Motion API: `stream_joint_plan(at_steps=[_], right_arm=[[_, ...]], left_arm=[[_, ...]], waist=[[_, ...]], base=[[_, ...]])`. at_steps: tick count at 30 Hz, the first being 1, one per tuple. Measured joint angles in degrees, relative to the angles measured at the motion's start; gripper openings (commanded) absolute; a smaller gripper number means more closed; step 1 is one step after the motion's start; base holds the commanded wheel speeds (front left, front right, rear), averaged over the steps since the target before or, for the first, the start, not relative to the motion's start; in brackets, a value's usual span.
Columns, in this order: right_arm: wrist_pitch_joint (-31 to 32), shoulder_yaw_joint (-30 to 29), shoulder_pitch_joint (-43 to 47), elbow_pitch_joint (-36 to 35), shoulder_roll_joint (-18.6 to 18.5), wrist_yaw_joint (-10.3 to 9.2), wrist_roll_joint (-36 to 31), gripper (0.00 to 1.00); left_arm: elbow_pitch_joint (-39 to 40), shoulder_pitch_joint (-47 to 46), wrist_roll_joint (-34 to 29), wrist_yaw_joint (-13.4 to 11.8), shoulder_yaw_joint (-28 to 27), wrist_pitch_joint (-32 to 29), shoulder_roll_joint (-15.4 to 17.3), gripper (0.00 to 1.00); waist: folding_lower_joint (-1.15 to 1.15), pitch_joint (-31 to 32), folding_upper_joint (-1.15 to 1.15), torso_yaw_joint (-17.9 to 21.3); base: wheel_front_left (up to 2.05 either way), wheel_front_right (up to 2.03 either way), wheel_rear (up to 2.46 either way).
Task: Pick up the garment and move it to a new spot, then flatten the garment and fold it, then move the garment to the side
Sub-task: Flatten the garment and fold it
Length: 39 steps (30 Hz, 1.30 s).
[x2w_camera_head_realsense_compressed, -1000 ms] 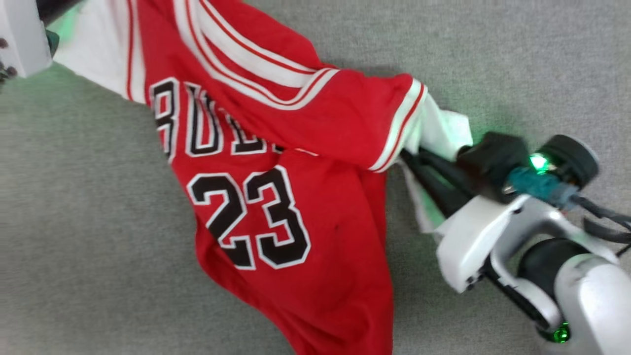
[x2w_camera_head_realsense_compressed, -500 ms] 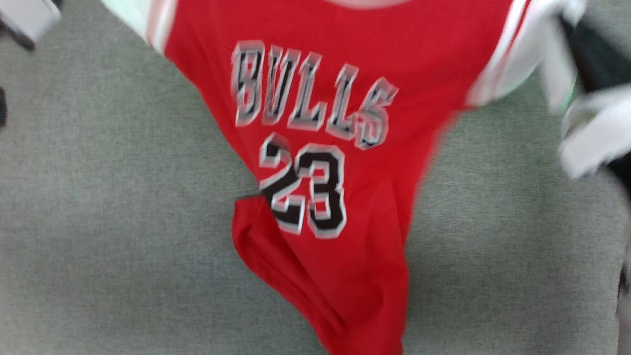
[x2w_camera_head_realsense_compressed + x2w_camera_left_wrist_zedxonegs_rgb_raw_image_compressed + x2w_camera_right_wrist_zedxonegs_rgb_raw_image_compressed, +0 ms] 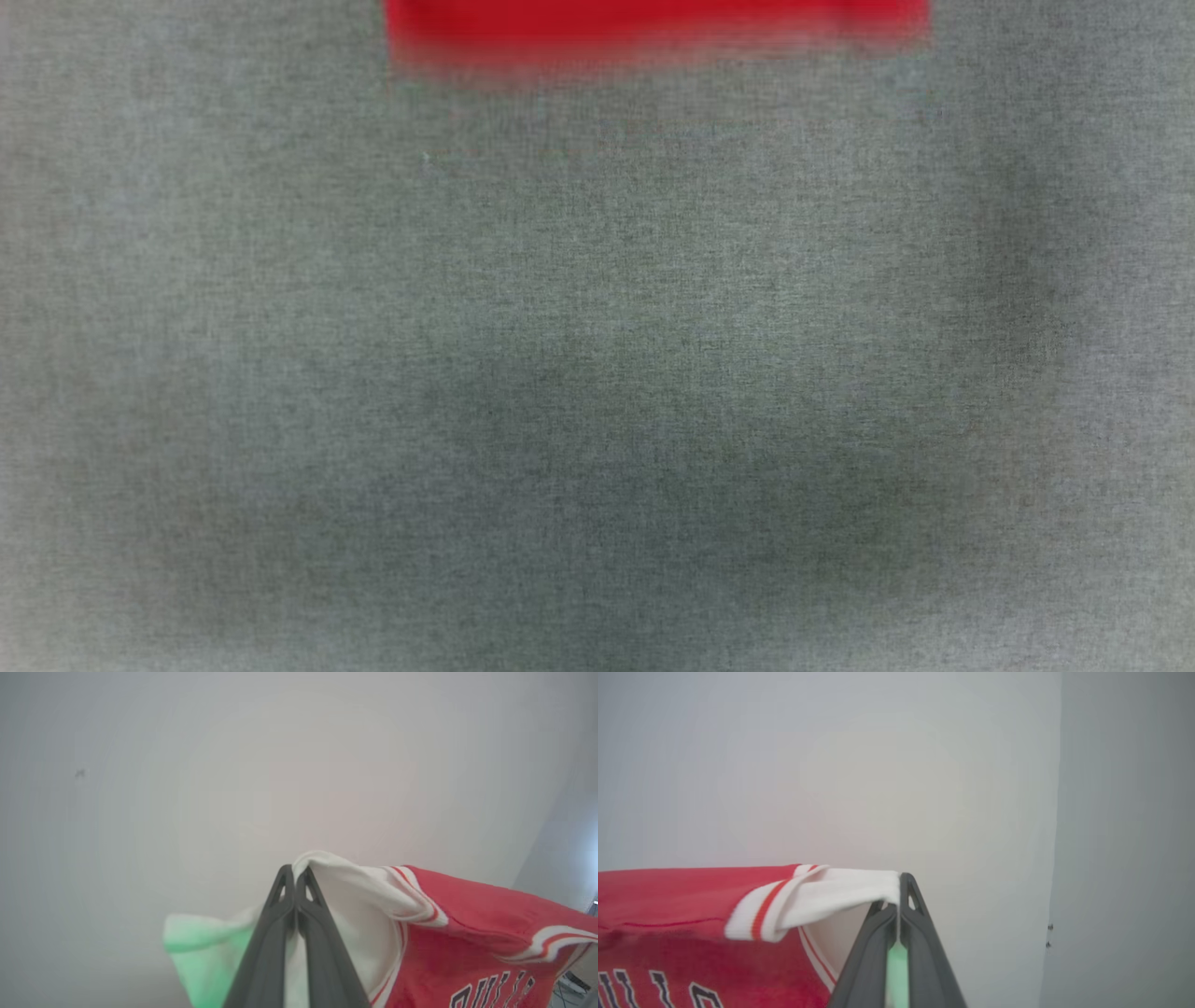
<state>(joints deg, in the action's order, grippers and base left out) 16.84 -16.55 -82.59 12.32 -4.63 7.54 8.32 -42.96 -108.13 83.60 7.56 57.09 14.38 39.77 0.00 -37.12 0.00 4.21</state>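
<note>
Garment (image 3: 467, 933) spans left claw (image 3: 295, 871) and right claw (image 3: 899, 896), each clenched on a white sleeve (image 3: 831, 896). Head view: its red edge blurs at twelve o'clock.

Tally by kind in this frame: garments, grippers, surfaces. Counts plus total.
garment: 1
grippers: 2, the left gripper and the right gripper, each shut on a white sleeve of the garment
grey surface: 1
Total: 4
</note>
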Motion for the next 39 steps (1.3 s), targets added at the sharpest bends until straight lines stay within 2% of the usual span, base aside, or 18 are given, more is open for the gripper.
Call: stream_joint_plan(at_steps=[4, 8, 11, 16, 22, 28, 34, 39], right_arm=[[-5.77, -2.03, -8.39, 5.08, -0.40, 0.01, -2.07, 0.00], [-7.87, -2.31, -9.71, 9.44, -1.49, 0.01, -2.46, 0.00], [-8.28, -1.32, -7.22, 11.65, -2.63, 0.01, -1.96, 0.00], [-7.06, 2.88, 3.00, 10.63, -4.92, 0.00, 2.02, 0.00], [-2.07, 8.00, 19.95, 1.47, -8.36, -0.01, 8.68, 0.00], [6.58, 7.08, 39.09, -12.71, -8.76, -0.02, 13.07, 0.00], [14.46, 4.16, 56.09, -24.10, -7.43, -0.02, 16.24, 0.00], [19.20, 3.03, 66.42, -29.58, -6.77, -0.02, 18.52, 0.00]], left_arm=[[0.63, -4.22, -0.82, 0.00, -7.59, 0.54, -2.11, 0.00], [3.24, -1.30, -2.24, 0.00, -10.62, 0.60, -2.66, 0.00], [6.50, 4.15, -0.45, 0.00, -11.13, 0.60, -1.77, 0.00], [16.15, 15.95, 4.08, -0.01, -10.44, -0.07, 2.21, 0.00], [31.64, 32.70, 8.93, -0.03, -6.21, -4.49, 9.39, 0.00], [43.37, 47.74, 10.71, -0.04, -4.38, -2.52, 14.86, 0.00], [51.89, 61.31, 11.02, -0.04, -4.14, -0.15, 18.44, 0.00], [54.75, 71.47, 9.75, -0.04, -4.92, 0.52, 19.37, 0.00]], waist=[[0.00, 0.10, 0.00, 0.15], [0.00, 0.69, 0.00, -0.06], [0.00, 0.97, 0.00, -0.14], [0.00, 1.41, 0.00, -0.54], [0.00, 3.28, 0.00, -1.03], [0.00, 6.04, 0.00, -1.58], [0.00, 9.28, 0.00, -1.89], [0.00, 11.98, 0.00, -1.91]], base=[[0.00, 0.00, 0.00], [0.00, 0.00, 0.00], [0.00, 0.00, 0.00], [0.00, 0.00, 0.00], [0.00, 0.00, 0.00], [0.00, 0.00, 0.00], [0.00, 0.00, 0.00], [0.00, 0.00, 0.00]])
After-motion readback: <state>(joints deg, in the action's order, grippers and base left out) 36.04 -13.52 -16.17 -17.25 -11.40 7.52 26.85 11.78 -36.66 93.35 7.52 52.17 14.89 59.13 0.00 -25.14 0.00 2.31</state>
